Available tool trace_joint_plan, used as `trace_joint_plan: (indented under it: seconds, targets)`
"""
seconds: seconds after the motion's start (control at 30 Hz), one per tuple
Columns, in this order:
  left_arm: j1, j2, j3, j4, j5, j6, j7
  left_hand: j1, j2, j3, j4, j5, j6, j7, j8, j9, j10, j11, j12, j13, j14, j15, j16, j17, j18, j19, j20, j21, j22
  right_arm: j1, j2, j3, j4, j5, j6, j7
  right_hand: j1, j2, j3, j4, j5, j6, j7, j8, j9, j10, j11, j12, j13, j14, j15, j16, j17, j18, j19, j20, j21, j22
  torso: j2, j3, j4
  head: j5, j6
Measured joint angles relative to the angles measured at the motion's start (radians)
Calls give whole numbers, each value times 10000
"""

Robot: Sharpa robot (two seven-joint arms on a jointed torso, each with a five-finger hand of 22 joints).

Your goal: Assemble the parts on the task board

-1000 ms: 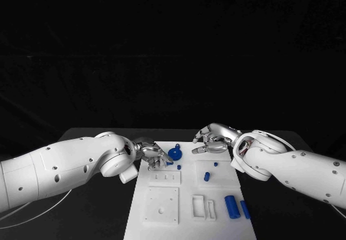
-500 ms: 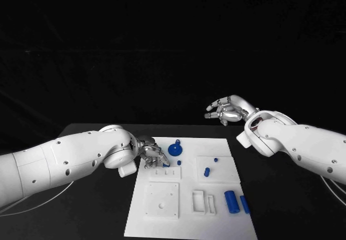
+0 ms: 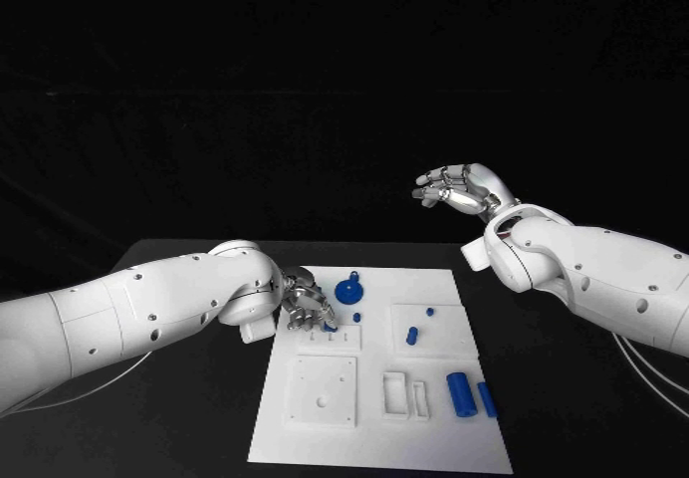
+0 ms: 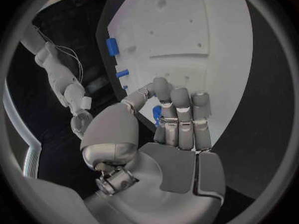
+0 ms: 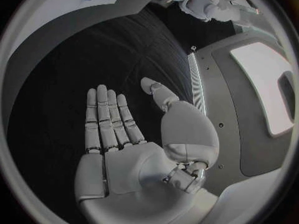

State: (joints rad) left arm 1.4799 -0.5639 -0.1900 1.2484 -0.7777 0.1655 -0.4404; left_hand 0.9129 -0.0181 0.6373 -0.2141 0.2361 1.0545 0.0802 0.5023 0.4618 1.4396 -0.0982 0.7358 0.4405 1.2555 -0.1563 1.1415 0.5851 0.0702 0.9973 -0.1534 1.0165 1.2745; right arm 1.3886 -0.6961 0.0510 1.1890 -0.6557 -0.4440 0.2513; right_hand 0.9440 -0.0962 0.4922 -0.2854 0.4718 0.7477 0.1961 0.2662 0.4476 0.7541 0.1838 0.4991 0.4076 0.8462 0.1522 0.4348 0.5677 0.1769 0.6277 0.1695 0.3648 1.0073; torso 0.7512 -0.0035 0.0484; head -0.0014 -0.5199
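Left robot hand (image 3: 306,307) on task board (image 3: 376,438)

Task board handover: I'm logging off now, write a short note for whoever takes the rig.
Left robot hand: down at the board's far left part, fingers curled round a small blue part; the grip itself is hard to confirm.
Right robot hand: raised off the table, fingers apart, holding nothing.
On the board: blue knob at the far end, small pin mid-board, two cylinders near right.
Done: can't tell.
Left: most parts lie loose, not yet assembled.
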Motion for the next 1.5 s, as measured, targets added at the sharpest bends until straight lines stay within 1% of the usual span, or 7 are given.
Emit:
trace_joint_plan:
  seconds: [0.2,0.3,0.43,0.5,0.93,1.07,1.5]
  targets:
    - [0,73,-98,-64,-160,111,-46,-314,192,-102,-102,851,1,1,-197,1111,0,-43,432,160,-38,-38,330,34,0,-1,0,294,-107,11,57,0,-98,279,86,198,91,13,-182,-3,0,0,0,87,-23,542,-15,-735,-1288,25,87,-485,-679,2,-171,143,-246,-235,1,1,-6,7,-52]
    - [-1,107,-127,-64,-207,182,-54,-480,211,-129,-129,1126,1,1,-234,1566,-2,-45,586,228,-48,-49,462,46,0,-1,0,408,-140,11,79,0,-158,371,111,245,91,13,-193,9,0,0,0,87,-35,612,-16,-783,-1418,25,87,-520,-746,2,-207,178,-254,-239,0,-6,-10,7,-85]
    - [-8,150,-165,-76,-233,255,-56,-698,251,-129,-130,1491,1,1,-311,2584,-14,-56,816,314,-55,-57,638,65,0,-1,0,562,-206,11,113,0,-196,466,153,286,91,13,-237,-2,0,0,0,87,-50,612,-15,-823,-1540,26,87,-535,-808,3,-243,215,-284,-253,0,-10,-11,3,-113]
    - [-13,154,-169,-90,-241,282,-57,-701,253,-129,-131,1579,1,1,-341,2631,-14,-55,884,350,-56,-57,667,77,0,-1,0,600,-222,11,119,0,-196,496,176,299,91,13,-248,9,0,0,0,86,-59,647,20,-823,-1577,26,87,-535,-827,3,-244,215,-284,-254,0,-12,-11,3,-128]
    - [-20,191,-179,-104,-303,331,-60,-806,298,-169,-171,1696,2,1,-466,3295,24,-93,1152,452,-20,-93,867,88,-1,19,-20,715,-279,12,219,-1,-263,582,287,319,91,13,-302,9,0,1,0,86,-84,682,55,-860,-1755,26,86,-612,-919,6,-281,252,-321,-254,-4,-12,0,-3,-185]
    - [-29,195,-180,-104,-369,321,-58,-858,295,-168,-172,1697,2,1,-496,3731,24,-93,1191,454,-21,-93,867,88,-2,36,-37,715,-284,12,230,-1,-277,594,324,319,91,13,-302,9,0,1,-1,87,-84,682,55,-860,-1791,60,118,-612,-936,5,-280,252,-321,-254,-4,-7,6,-2,-190]
    - [-54,97,-177,145,-703,256,-32,-858,296,-85,-280,1696,2,1,-561,4154,21,-91,1191,461,-20,-93,907,86,-2,35,-36,715,-287,12,231,-2,-257,612,396,319,91,13,-386,37,0,1,-1,86,-106,718,19,-899,-1915,63,121,-612,-999,6,-315,287,-320,-264,-11,-6,6,-10,-227]
